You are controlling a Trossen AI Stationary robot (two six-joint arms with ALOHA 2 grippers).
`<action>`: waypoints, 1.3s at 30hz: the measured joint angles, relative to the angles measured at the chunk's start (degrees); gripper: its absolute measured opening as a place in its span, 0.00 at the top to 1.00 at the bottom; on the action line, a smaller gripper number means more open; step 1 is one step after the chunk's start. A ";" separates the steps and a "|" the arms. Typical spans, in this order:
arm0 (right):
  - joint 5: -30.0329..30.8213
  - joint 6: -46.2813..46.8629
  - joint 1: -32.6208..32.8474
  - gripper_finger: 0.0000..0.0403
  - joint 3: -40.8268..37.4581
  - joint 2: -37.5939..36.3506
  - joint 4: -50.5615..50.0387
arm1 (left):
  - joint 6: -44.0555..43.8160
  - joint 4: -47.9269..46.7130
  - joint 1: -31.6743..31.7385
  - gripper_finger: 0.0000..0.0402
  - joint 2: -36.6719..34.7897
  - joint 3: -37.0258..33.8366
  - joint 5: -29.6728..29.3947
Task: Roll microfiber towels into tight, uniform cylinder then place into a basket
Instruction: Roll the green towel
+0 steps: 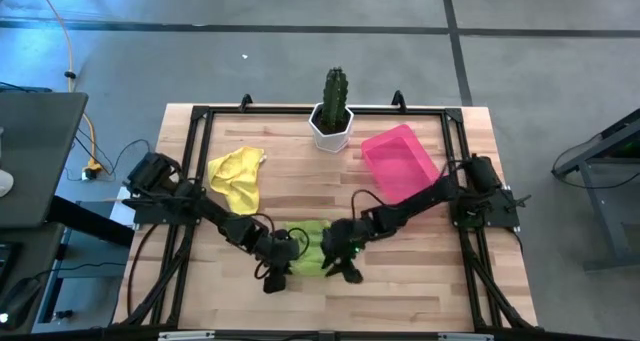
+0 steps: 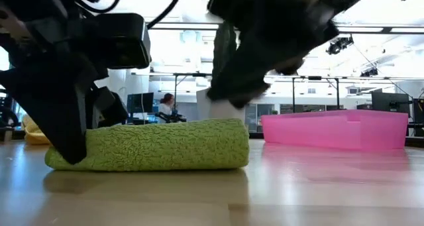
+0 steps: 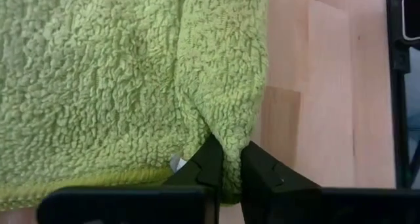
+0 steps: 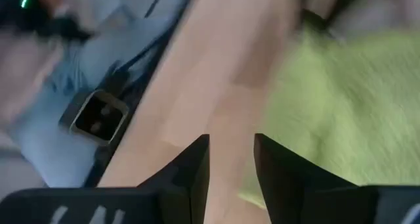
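The lime green towel point(image 1: 312, 245) lies partly rolled on the wooden table near its front edge. The low view shows it as a thick roll point(image 2: 152, 146). My left gripper point(image 3: 231, 171) is shut on the roll's left end point(image 1: 272, 273). My right gripper point(image 4: 231, 158) is open with only bare wood between its fingers. It hangs just above the towel's right end point(image 2: 232, 93). The yellow towel point(image 1: 237, 176) lies crumpled at the far left. The pink basket point(image 1: 398, 161) stands at the far right. My left gripper pinches the end of the green towel's rolled-up fold point(image 3: 226, 142) between its two fingers, several layers thick. The fingers slant down from the table's left and point along the roll. The roll and the flat part point(image 3: 85, 86) beside it rest on the table.
A white pot with a cactus point(image 1: 332, 121) stands at the far edge's middle, left of the basket. A black frame point(image 1: 200, 121) runs round the tabletop. Bare wood lies between the green towel and the basket.
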 joint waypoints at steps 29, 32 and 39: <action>35.58 -14.34 10.99 0.53 0.01 2.53 -5.11 | -3.78 3.84 3.46 0.95 0.36 -0.31 3.13; 35.56 -14.09 10.63 0.51 0.01 2.91 -5.91 | -3.80 4.19 3.46 0.95 0.36 -0.29 3.12; 35.48 -9.20 9.19 0.55 0.10 4.25 -6.16 | -4.67 5.28 3.48 0.95 0.40 -0.29 3.14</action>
